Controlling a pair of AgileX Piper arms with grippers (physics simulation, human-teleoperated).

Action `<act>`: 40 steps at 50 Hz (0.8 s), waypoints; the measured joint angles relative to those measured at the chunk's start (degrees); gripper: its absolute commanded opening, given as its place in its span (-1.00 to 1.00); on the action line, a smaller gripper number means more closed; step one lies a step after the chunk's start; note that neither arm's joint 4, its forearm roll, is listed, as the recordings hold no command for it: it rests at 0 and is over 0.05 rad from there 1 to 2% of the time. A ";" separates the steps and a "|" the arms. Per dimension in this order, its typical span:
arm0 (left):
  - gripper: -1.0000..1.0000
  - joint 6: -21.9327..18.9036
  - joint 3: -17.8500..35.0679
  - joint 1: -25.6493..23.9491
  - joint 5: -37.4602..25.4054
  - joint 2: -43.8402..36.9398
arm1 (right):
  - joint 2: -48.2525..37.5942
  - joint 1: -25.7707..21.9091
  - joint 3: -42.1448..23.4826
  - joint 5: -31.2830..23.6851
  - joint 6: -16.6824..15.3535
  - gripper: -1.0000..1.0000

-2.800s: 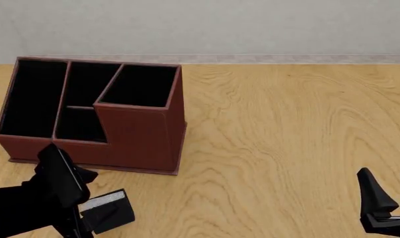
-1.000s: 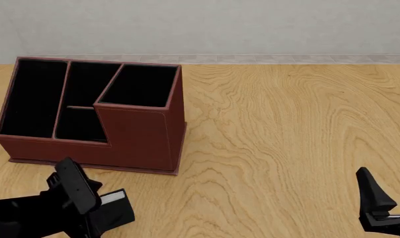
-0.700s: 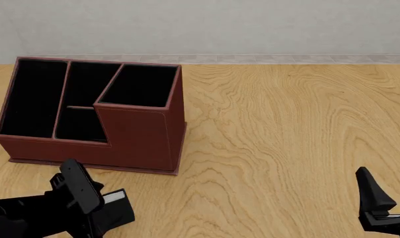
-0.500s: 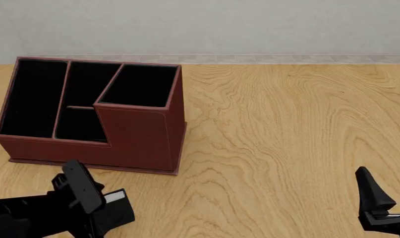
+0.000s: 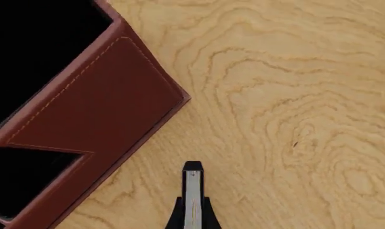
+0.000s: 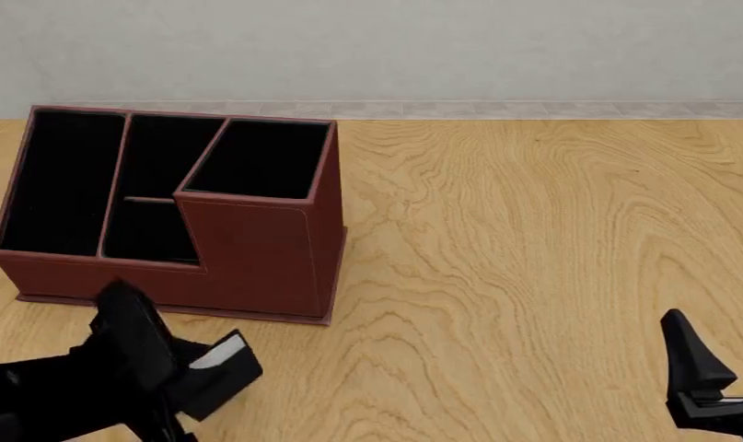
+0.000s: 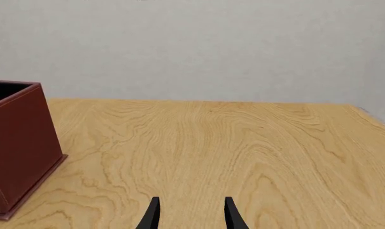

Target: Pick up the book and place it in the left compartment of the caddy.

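The reddish-brown caddy [image 6: 261,249] stands at the far left of the table, and its corner [image 5: 103,100] also fills part of the left wrist view. Its left compartment [image 6: 58,184] is the long black slot at the low end. The small black book [image 6: 230,373], white page edges showing, hangs tilted just in front of the caddy's near wall. My left gripper [image 6: 180,364] is shut on it. In the left wrist view the fingers [image 5: 192,191] are pressed together around a thin pale strip. My right gripper [image 6: 721,382] stays open over bare wood at the near right, its fingers [image 7: 152,214] apart.
A pale wall [image 6: 470,46] runs behind the table's far edge. Bare wooden tabletop [image 6: 531,258] stretches to the right of the caddy. The caddy's tall square compartment [image 6: 261,157] rises above the two small middle cells.
The left gripper has risen and turned slightly; the book has lifted and tilted with it, shifting a little right. The right gripper has not moved.
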State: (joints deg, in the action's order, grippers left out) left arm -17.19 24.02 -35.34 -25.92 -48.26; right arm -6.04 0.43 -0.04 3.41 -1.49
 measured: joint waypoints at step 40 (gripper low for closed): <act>-1.00 6.74 16.26 1.39 2.82 27.38 | 1.63 0.13 -0.06 -1.32 2.99 1.00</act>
State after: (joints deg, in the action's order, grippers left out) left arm -10.45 40.28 -33.95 -23.11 -20.88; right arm -4.41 0.55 -0.10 2.09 1.50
